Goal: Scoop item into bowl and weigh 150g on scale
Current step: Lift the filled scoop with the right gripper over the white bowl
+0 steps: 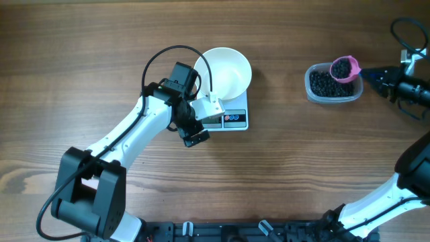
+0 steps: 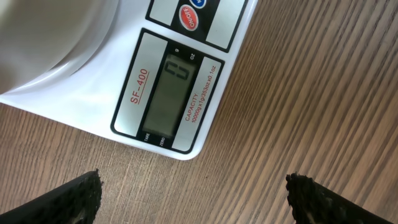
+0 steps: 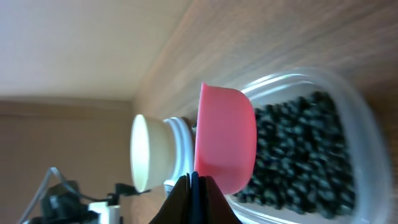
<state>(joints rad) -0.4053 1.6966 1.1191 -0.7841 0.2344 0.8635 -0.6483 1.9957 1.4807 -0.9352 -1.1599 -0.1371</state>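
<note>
One bowl [image 1: 225, 70], one scale [image 1: 236, 119], one tub [image 1: 310, 86] (one pink scoop [image 1: 344, 68] above).

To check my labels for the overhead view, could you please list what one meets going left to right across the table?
The left pincer → white bowl → clear tub of black pellets → right pincer, shut on the pink scoop over that tub. The scale is omitted: it overlaps the bowl.

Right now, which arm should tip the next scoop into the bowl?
Right. The right gripper is shut on the pink scoop, full of beans, at the tub. The left gripper is open and empty beside the scale.
</note>
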